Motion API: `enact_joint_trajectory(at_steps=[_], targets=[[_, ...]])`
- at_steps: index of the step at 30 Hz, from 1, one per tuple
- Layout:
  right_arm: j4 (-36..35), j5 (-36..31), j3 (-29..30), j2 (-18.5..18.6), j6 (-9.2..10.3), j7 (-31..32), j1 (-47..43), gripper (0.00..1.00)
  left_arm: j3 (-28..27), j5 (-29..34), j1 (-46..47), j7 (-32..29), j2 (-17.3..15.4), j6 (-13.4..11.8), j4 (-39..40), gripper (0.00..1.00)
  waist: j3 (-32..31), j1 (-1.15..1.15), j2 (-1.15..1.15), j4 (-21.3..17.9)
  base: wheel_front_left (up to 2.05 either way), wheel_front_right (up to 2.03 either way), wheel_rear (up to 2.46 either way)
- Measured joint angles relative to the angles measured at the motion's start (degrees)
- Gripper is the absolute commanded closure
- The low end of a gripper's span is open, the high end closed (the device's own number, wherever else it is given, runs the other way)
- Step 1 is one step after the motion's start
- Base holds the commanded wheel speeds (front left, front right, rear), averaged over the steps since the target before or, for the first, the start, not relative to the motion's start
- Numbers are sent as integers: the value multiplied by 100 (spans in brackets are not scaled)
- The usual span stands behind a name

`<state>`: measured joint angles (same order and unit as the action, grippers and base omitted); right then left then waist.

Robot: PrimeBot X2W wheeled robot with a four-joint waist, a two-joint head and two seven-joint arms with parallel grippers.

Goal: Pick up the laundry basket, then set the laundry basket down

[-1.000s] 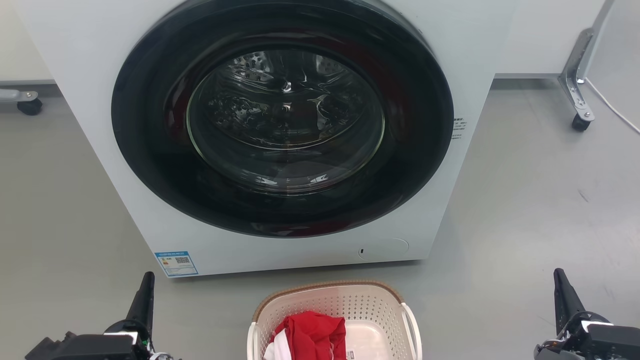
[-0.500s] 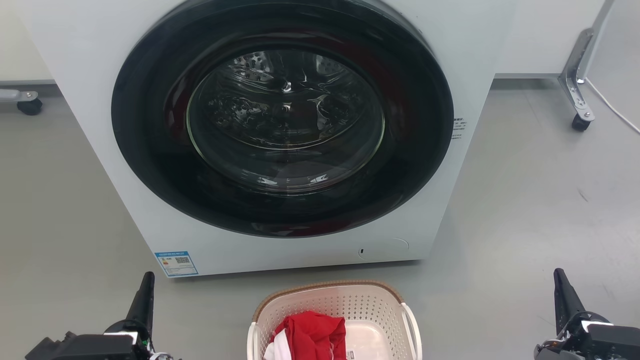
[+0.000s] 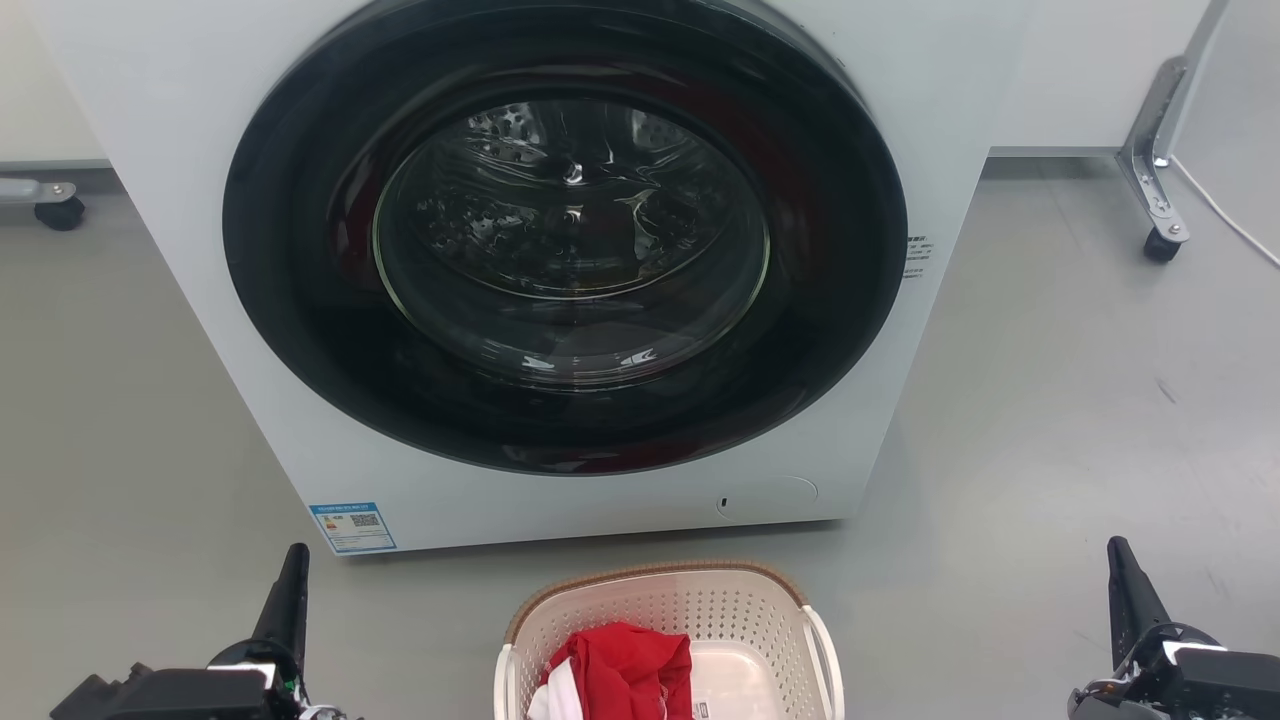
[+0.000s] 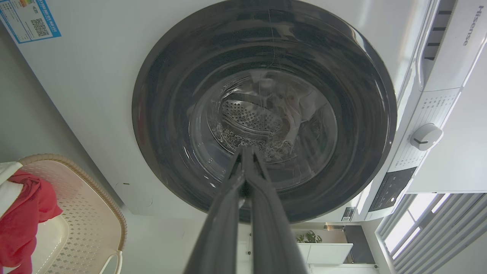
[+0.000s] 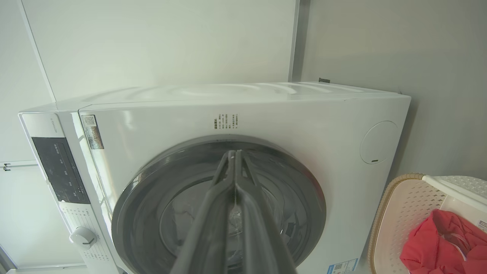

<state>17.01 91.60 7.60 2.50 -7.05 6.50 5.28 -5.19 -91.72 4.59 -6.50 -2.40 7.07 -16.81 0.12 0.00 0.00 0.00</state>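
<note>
Left arm: the left claw [image 3: 290,585] sits low at the lower left of the head view, its dark fingers pointing up toward the washing machine [image 3: 150,200]. In the left wrist view the two fingers [image 4: 224,213] lie pressed together to the tip, with nothing between them. The claw is clenched and empty.

Right arm: the right claw [image 3: 1125,585] mirrors it at the lower right of the head view, also pointing up. In the right wrist view its fingers [image 5: 213,213] meet at the tip in front of the round dark door [image 3: 565,240]. It too is clenched on nothing.

Task item: the laundry basket [image 3: 720,610] stands on the grey floor [image 3: 1050,400] just in front of the machine, near the bottom centre of the head view and partly cut off by the frame edge. It lies between the two claws and well apart from each, and neither claw touches it. Its brown rim [image 3: 650,570] faces up and a white side handle [image 3: 826,650] shows on its right side.

Contents: a red garment [image 3: 625,665] is bunched toward the basket's left side, with a bit of white cloth [image 3: 553,702] at its edge.

The machine door is closed. A blue label [image 3: 352,526] is fixed at the lower left corner of the machine front.
</note>
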Motion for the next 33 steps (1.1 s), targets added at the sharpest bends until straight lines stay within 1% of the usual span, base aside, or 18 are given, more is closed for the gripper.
enact_joint_trajectory(at_steps=[33], targets=[[-1,0,0,0,0,0,0,100,0,0,0,0,0,0,2,100,0,0,0,0,0,0,0]])
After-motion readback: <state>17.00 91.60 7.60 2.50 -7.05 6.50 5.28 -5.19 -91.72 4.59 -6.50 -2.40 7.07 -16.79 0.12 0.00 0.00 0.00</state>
